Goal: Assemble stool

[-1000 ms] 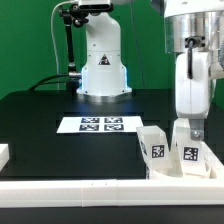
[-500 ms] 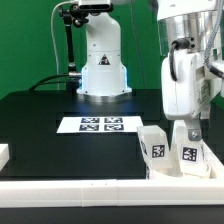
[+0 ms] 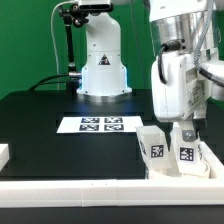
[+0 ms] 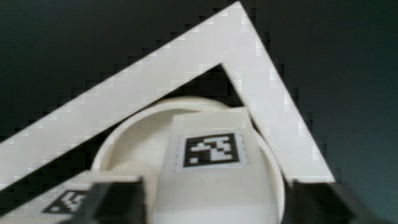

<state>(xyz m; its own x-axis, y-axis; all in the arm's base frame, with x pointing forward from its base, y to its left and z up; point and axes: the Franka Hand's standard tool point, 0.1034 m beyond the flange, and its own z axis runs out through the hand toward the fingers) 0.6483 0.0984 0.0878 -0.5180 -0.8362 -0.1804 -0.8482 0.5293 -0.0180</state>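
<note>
While the arm has swung toward the exterior view's left since a sec ago, the fingers (image 3: 186,132) look still closed on a stool leg (image 3: 187,153) standing in the bench's (image 3: 40,120) rail corner (image 4: 267,95), beside another leg (image 3: 154,148); prob. just placed.

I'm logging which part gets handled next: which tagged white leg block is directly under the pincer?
The leg block toward the exterior view's right; the pincer grips it from right above. The other leg block stands beside it, clear of the pincer.
</note>
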